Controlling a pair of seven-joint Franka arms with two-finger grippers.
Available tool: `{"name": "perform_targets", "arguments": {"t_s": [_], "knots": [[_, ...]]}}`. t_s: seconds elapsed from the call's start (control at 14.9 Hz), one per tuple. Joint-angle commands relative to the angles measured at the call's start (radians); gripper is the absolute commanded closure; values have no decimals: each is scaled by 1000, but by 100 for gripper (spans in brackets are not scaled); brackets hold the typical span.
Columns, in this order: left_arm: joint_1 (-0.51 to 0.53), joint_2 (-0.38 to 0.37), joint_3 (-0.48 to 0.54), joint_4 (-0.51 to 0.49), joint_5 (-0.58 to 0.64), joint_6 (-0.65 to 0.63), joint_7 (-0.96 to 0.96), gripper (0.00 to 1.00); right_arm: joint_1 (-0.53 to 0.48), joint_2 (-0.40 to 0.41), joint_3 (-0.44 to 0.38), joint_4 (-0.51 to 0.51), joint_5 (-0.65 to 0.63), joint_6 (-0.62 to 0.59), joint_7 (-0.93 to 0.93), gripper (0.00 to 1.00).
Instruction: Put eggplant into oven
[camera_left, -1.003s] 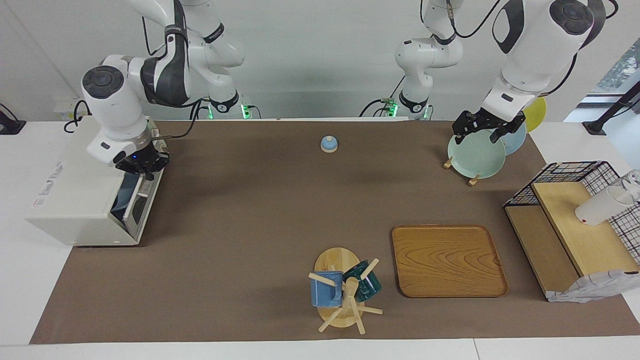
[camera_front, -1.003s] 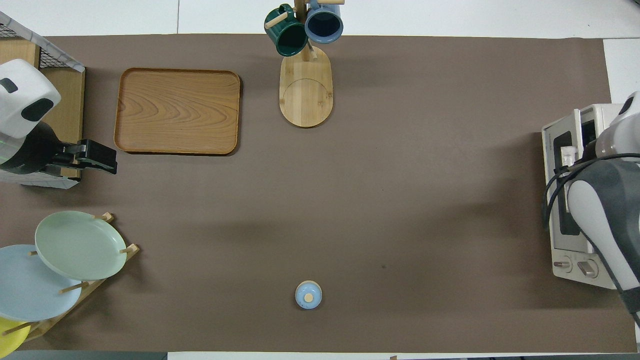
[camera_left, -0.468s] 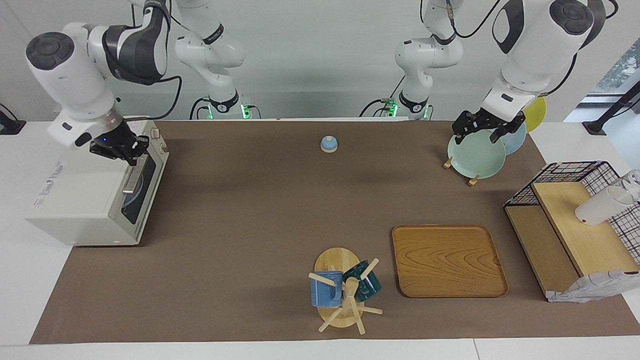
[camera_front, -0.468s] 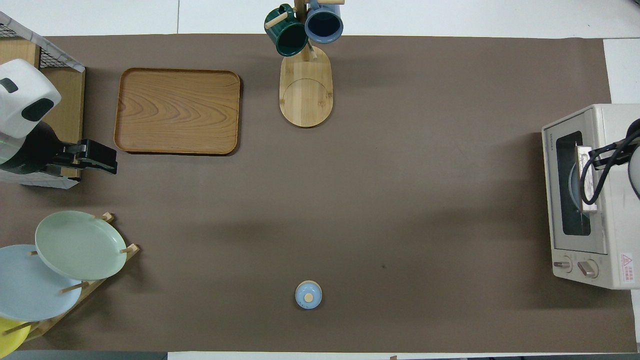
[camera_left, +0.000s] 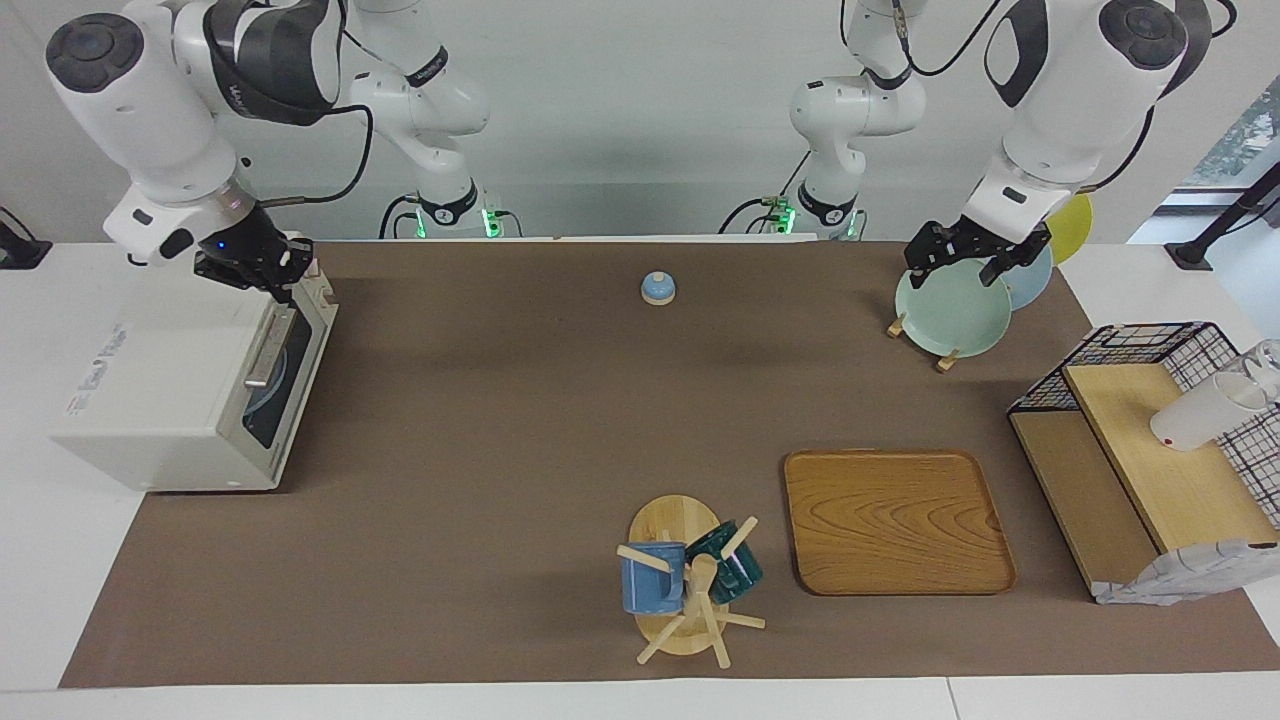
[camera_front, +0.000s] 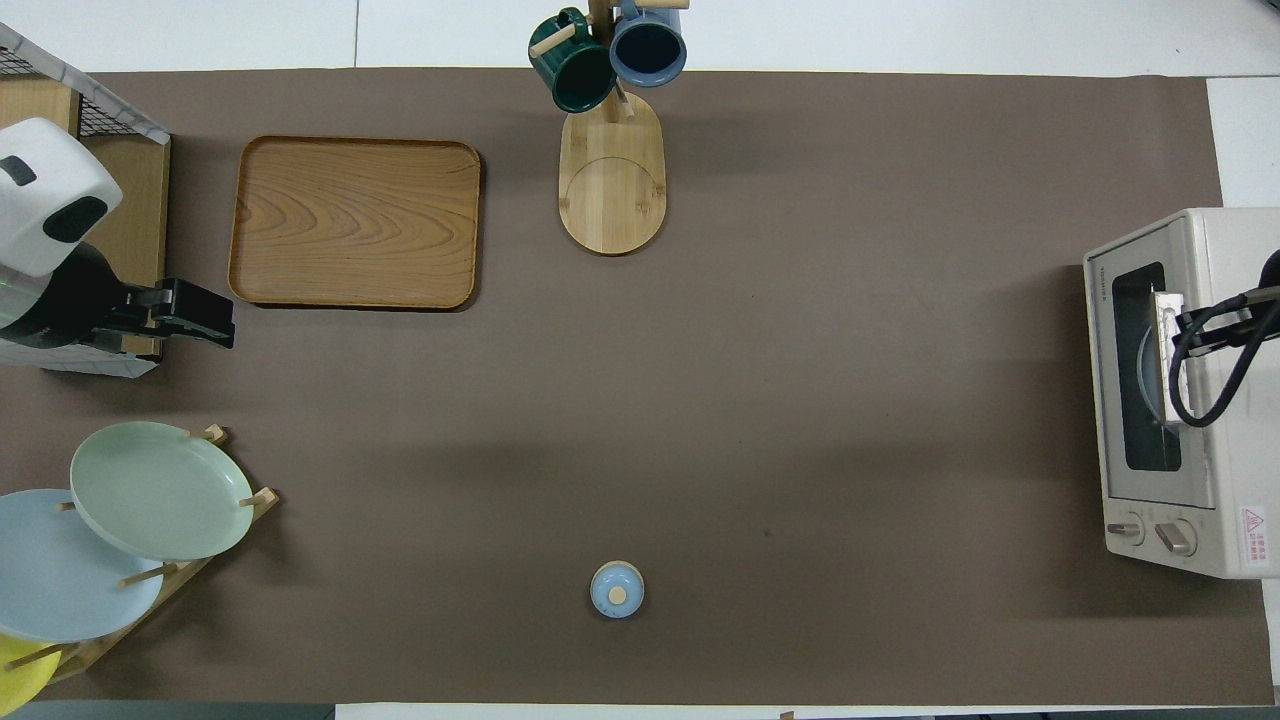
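The off-white oven (camera_left: 170, 390) (camera_front: 1200, 400) stands at the right arm's end of the table. Its dark glass door is shut and its bar handle (camera_left: 265, 350) lies flat against the front. Through the glass I make out a pale blue plate. The eggplant is hidden. My right gripper (camera_left: 262, 272) hangs just above the oven's top front edge, holding nothing I can see. My left gripper (camera_left: 965, 262) (camera_front: 195, 315) waits open and empty just beyond the green plate (camera_left: 950, 312).
A small blue lidded pot (camera_left: 658, 288) (camera_front: 617, 589) sits near the robots at mid-table. A wooden tray (camera_left: 898, 520) and a mug tree (camera_left: 690, 580) with two mugs stand farther out. A plate rack and a wire shelf (camera_left: 1150, 440) fill the left arm's end.
The oven door has swung from partly open to shut. My right gripper has lifted off the door. The left arm has not moved.
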Motion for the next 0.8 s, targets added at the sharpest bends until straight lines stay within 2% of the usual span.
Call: {"name": "perform_targets", "arguments": {"t_s": [0.0, 0.33, 0.74], "knots": [[4, -10, -2, -2, 21, -9, 3, 0, -13, 5, -4, 29, 70, -41, 15, 0], [4, -10, -2, -2, 21, -9, 3, 0, -3, 13, 0, 59, 63, -62, 73, 0], [4, -10, -2, -2, 21, -9, 3, 0, 130, -16, -44, 58, 21, -53, 119, 0]]}}
